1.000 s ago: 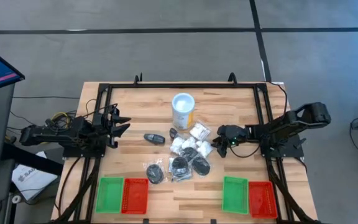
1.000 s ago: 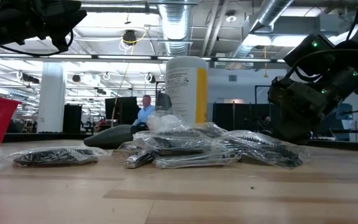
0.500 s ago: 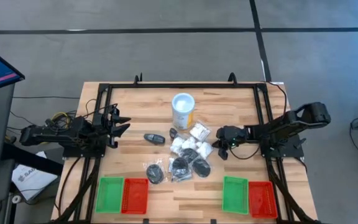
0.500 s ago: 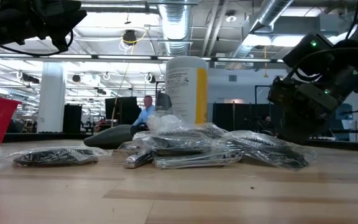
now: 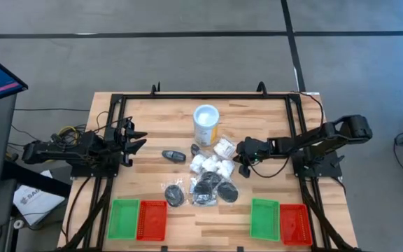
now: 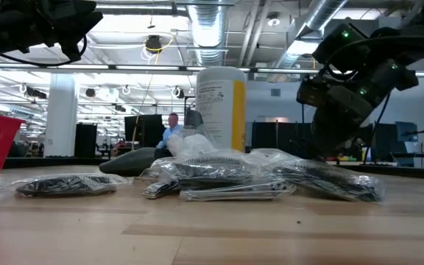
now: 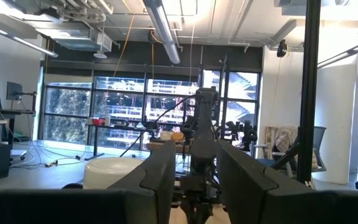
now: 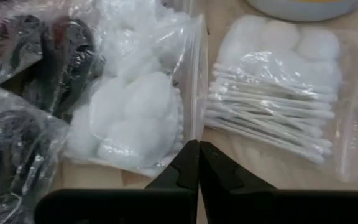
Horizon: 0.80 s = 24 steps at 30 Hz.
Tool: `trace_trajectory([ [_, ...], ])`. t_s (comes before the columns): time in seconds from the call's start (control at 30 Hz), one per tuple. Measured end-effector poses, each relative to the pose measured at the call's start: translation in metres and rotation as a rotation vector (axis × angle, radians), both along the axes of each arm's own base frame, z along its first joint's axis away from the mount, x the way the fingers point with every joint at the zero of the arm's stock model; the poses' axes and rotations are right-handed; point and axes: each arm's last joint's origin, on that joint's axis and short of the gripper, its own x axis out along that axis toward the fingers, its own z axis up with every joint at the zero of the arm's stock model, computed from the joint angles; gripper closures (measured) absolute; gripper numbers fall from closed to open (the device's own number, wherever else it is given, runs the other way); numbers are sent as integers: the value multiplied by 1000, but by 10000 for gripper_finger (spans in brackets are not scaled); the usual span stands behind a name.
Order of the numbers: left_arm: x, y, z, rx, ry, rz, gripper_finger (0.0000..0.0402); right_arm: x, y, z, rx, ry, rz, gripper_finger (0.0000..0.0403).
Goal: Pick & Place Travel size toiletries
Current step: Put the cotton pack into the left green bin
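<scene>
Hovering at the packet pile's (image 5: 208, 178) three o'clock edge, the right gripper (image 5: 241, 155) is pinched closed on the edge of a clear bag of cotton balls (image 8: 135, 118). Left gripper (image 5: 137, 138) waits parted, empty.

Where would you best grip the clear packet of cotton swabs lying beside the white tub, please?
Probably the cotton swab packet by its free plastic edge nearest the right gripper, from above. It lies flat on the table, that edge overlaps nothing, and the gripper's shut fingers would first have to open.

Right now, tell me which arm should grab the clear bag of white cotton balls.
Right. The right gripper, fingers shut, already pinches the edge of the clear bag of white cotton balls; the left gripper waits far off.
</scene>
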Motion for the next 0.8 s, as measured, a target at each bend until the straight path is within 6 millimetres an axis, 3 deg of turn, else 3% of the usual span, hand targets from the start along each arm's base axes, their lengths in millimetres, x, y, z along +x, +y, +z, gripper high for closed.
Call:
trace_trajectory([
  [0.4, 0, 0, 0, 0, -2, 0, 293, -13, 0, 43, -29, -165, 8, 403],
  [0.8, 0, 0, 1, -45, -14, -18, 293, -20, 0, 62, -40, -261, 16, 403],
])
